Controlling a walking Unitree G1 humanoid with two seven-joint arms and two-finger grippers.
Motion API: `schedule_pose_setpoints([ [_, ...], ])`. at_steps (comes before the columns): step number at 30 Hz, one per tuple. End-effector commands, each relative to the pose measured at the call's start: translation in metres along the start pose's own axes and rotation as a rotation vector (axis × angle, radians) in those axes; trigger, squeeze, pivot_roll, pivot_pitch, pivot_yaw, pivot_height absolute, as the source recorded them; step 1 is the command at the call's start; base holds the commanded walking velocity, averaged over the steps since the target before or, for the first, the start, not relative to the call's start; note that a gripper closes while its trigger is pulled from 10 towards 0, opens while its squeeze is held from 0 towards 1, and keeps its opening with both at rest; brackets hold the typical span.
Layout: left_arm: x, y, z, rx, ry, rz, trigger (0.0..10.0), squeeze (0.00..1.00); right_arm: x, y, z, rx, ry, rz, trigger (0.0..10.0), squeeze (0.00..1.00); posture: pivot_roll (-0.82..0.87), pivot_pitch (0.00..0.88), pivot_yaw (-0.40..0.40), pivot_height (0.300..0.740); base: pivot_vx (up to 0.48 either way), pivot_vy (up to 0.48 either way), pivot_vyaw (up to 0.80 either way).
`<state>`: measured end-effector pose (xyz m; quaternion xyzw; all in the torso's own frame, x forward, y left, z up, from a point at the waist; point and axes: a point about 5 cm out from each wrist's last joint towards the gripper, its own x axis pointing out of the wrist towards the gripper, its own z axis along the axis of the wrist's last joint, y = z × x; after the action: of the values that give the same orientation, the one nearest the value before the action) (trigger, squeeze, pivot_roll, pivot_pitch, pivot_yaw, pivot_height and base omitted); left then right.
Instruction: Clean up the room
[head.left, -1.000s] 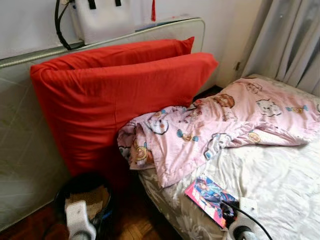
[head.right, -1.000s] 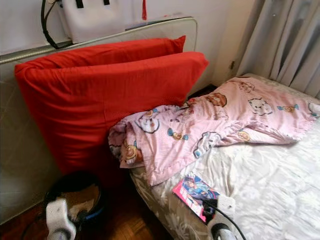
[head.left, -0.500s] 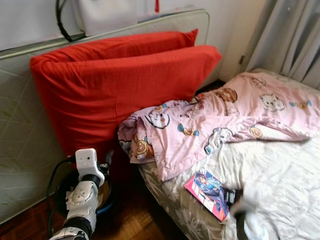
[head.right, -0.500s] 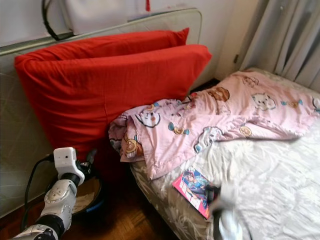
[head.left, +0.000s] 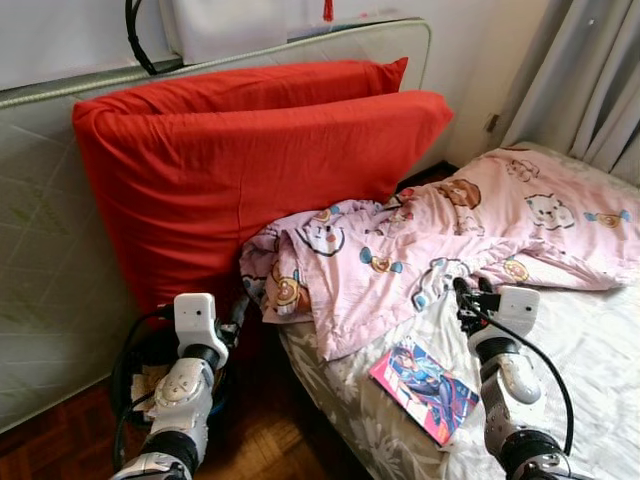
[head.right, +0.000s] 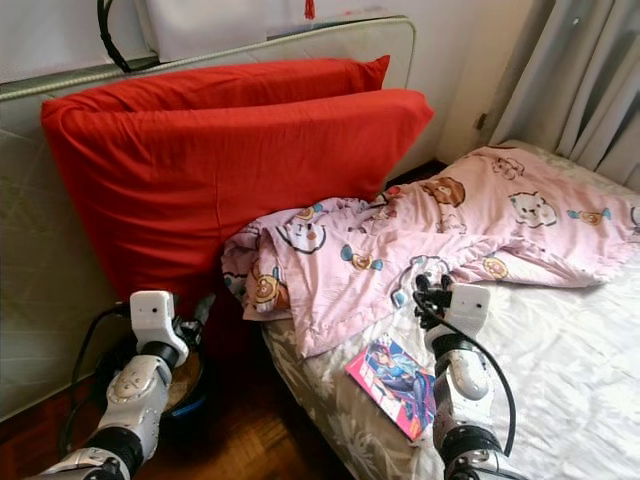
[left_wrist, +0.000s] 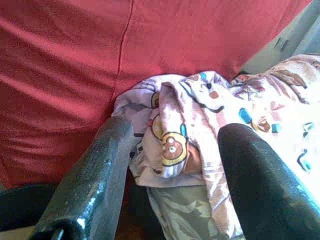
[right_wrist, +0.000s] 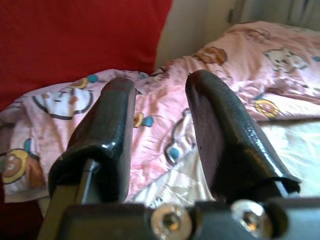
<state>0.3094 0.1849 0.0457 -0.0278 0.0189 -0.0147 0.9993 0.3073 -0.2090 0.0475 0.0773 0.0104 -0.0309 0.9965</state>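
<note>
On the bed (head.left: 580, 370), a crumpled pink cartoon-print blanket (head.left: 430, 250) lies across the head end, its bunched corner hanging over the near edge of the mattress just beside one big folded red cushion (head.left: 240, 170) that leans upright against a quilted mattress (head.left: 50, 260) stood by the wall. A colourful comic book (head.left: 425, 390) lies flat on the pale floral sheet, near the bed's edge and apart from the blanket's hem.

The right end effector (head.left: 468, 298) is raised over the sheet, fingers spread with nothing between them, its tips just short of the blanket's lower fold; the comic book lies nearer the robot than those tips, beside the right forearm. In the right wrist view the two fingers (right_wrist: 107, 135) frame the pink fabric.

The left end effector (head.left: 238, 312) hovers beside the bed over a dark basket (head.left: 135, 355) on the wooden floor (head.left: 270, 445), fingers spread and empty, pointing at the blanket's hanging corner (left_wrist: 172, 145) and the cushion behind it.
</note>
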Motion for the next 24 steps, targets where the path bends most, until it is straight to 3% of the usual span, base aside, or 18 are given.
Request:
schedule_pose_setpoints([
  [1,-0.003,-0.001,-0.002,0.007,-0.006,0.001,10.0,0.00,-0.005,-0.005,-0.002,0.007,-0.010,-0.031,10.0,0.00,0.01,0.000,-0.091,0.740,0.000,0.000,0.00],
  [8,-0.009,0.000,-0.002,0.020,-0.032,-0.016,10.0,0.00,-0.017,-0.009,-0.009,0.015,-0.026,-0.081,10.0,0.00,0.00,0.000,-0.053,0.740,0.000,0.000,0.00],
  [14,-0.011,-0.001,-0.001,0.057,-0.023,-0.081,10.0,0.00,-0.029,0.000,-0.017,0.002,-0.024,-0.020,10.0,0.00,-0.01,0.000,-0.010,0.740,0.000,0.000,0.00],
  [18,-0.018,0.000,-0.007,0.084,0.000,-0.112,10.0,0.00,-0.038,-0.008,-0.023,-0.001,0.000,-0.050,10.0,0.00,-0.02,0.000,-0.027,0.740,0.000,0.000,0.00],
  [24,-0.027,0.012,-0.005,0.076,-0.028,-0.043,10.0,0.00,-0.051,-0.016,-0.022,-0.046,-0.006,-0.055,10.0,0.00,0.01,0.000,-0.063,0.740,0.000,0.000,0.00],
])
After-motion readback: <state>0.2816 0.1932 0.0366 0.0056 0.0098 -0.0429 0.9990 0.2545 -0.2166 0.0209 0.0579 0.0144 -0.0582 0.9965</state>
